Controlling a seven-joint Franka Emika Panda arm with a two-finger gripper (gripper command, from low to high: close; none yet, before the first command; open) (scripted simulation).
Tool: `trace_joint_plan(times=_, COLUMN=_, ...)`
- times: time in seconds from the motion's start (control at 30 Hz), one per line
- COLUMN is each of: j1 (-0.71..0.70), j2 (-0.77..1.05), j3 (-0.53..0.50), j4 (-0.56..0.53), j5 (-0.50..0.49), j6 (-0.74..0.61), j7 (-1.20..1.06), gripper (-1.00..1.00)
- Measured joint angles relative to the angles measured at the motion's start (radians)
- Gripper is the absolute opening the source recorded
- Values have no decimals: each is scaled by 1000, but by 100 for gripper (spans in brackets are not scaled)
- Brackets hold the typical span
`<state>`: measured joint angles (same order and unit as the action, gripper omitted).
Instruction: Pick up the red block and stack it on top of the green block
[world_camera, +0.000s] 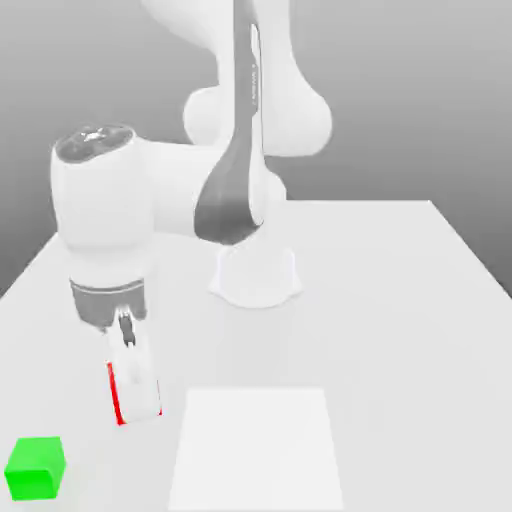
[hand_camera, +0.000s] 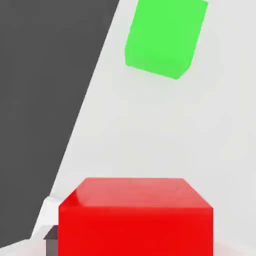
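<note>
The pincer (world_camera: 137, 396) is closed on the red block (hand_camera: 135, 232), holding it near the green block (world_camera: 35, 468), on that block's side toward the exterior view's right. The green block sits on the bench (world_camera: 400, 350), apart from the red one, with nothing stacked on it. Well apart from the green block, farther toward the exterior view's right, lies a pale, flat panel (world_camera: 257, 450).

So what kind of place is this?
Probably a pretend robot lab inside a computer: there's a white robot arm, a plain table, and bright red and green blocks.
</note>
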<state>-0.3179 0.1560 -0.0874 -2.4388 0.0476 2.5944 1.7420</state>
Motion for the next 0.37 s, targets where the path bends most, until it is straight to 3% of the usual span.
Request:
trace_joint_plan(times=0.1, j1=-43, j2=65, j3=-53, j4=97, j5=15, j6=-32, j7=64, gripper=-100)
trace_joint_plan(times=0.2, j1=-62, j2=164, j3=-51, j4=122, j5=44, j6=40, j7=60, gripper=-100)
trace_joint_plan(times=0.23, j1=-68, j2=198, j3=-45, j4=125, j5=54, j6=70, j7=54, gripper=100)
trace_joint_plan(times=0.37, j1=-68, j2=198, j3=-45, j4=125, j5=54, j6=70, j7=54, gripper=100)
